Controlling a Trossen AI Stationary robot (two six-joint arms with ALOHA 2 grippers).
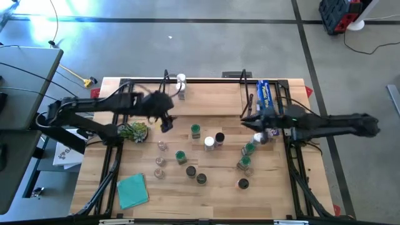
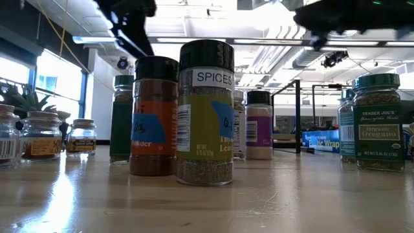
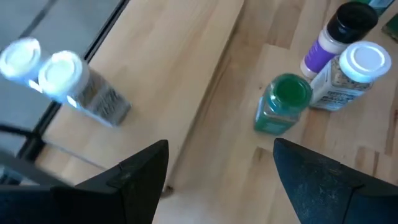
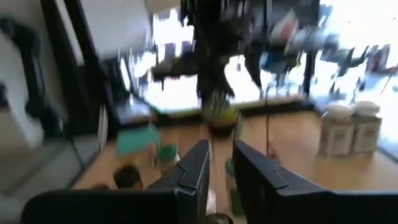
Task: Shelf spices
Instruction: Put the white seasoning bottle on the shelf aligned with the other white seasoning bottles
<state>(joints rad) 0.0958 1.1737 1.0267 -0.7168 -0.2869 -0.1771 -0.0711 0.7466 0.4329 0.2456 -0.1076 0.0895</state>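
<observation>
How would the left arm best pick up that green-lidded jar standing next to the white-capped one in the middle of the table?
Probably from above, with the fingers closing on the round sides just under the lid. The green-lidded jar stands upright, and the left gripper is open, above the table nearby. The white-capped jar stands close on one side, so the fingers should straddle the other two.

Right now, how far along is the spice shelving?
Done: two white-lidded clear jars stand on the low light-wood shelf. In hand: nothing visible; the left end effector hangs open and empty, the right end effector is high above the table. Left: about a dozen jars, like the green-lidded jar, on the wooden table.
</observation>
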